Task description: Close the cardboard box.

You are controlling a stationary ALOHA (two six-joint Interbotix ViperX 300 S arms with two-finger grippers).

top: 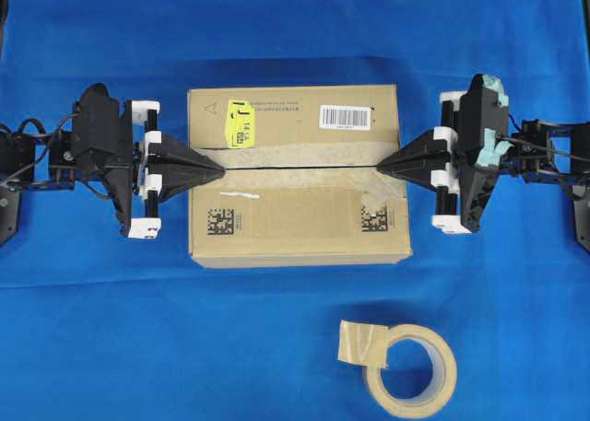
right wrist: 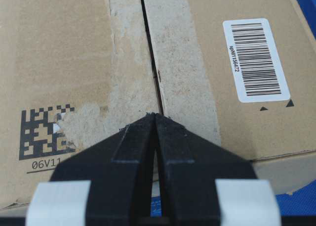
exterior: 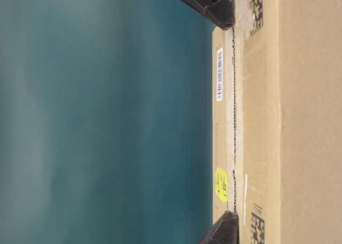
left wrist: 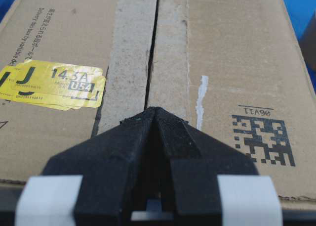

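- Fingers first: the left fingers (top: 218, 170) are pinched tight together into a single point, nothing between them, and that point rests at the left end of the seam on the cardboard box (top: 299, 174).
- Same story on the other side: the right fingers (top: 382, 164) are clenched on nothing, tip planted at the right end of that seam.
- Both wrist views agree: each pair of fingers makes a closed black wedge lined up along the dark gap between the two long flaps.
- Why hold it like this? My read is that a closed tip makes a firm pusher, and one at each end keeps both flaps pressed down evenly.
- Box position: centre of the blue worktop (top: 111, 310), squarely between the two arms, top face up.
- Flaps lie flat and meet along the middle, with only a thin dark line open between them; the box looks as good as closed.
- Yellow sticker (top: 240, 123) and white barcode label (top: 346, 117) sit on the far flap, old tape strips run along the seam, square codes on the near flap.
- Tape roll (top: 411, 368) lies well apart on the worktop in front of the box, a loose end folded over, untouched.
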